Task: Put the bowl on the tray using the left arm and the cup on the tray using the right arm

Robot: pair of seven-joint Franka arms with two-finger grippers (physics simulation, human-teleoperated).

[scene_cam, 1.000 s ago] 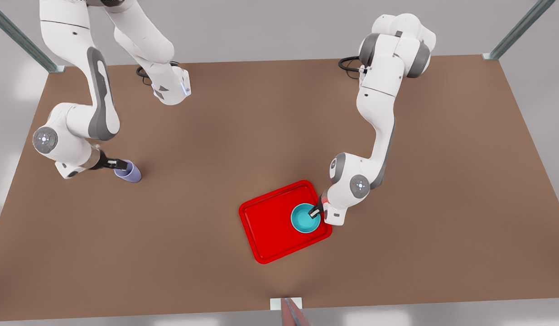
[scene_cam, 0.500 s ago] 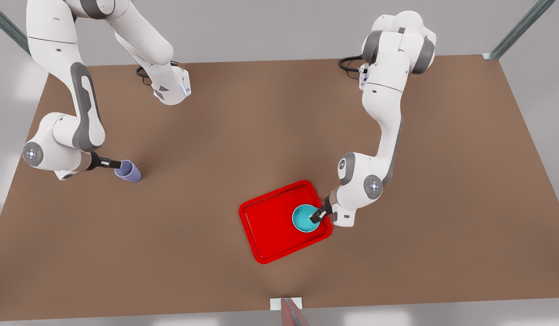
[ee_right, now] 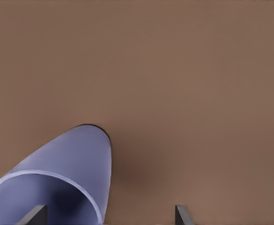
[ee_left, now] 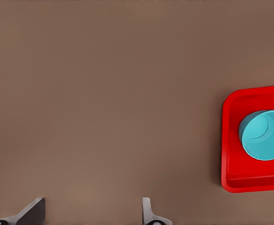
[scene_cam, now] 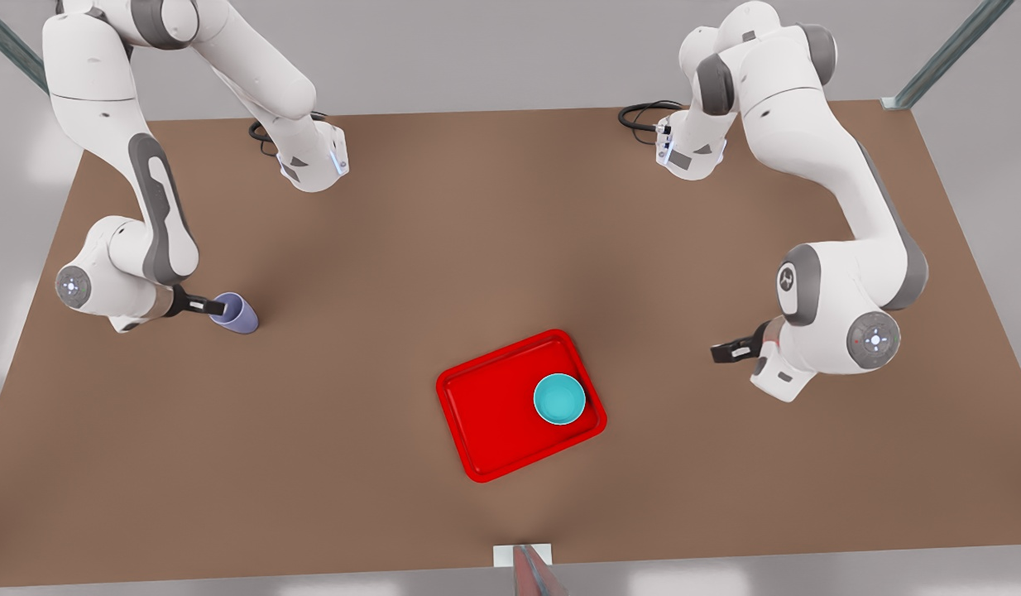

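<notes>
While my right gripper (scene_cam: 219, 307) hangs at the cup (scene_cam: 237, 313), its fingers (ee_right: 34, 215) are spread, one inside the rim and the other outside the wall, not closed on it. The cup stands on the brown table (scene_cam: 444, 248), well apart from the tray (scene_cam: 486, 422). My left gripper (scene_cam: 719, 353) is open and empty, off the tray's side. The bowl (scene_cam: 559, 399) sits on the tray, near the middle of one short side.
</notes>
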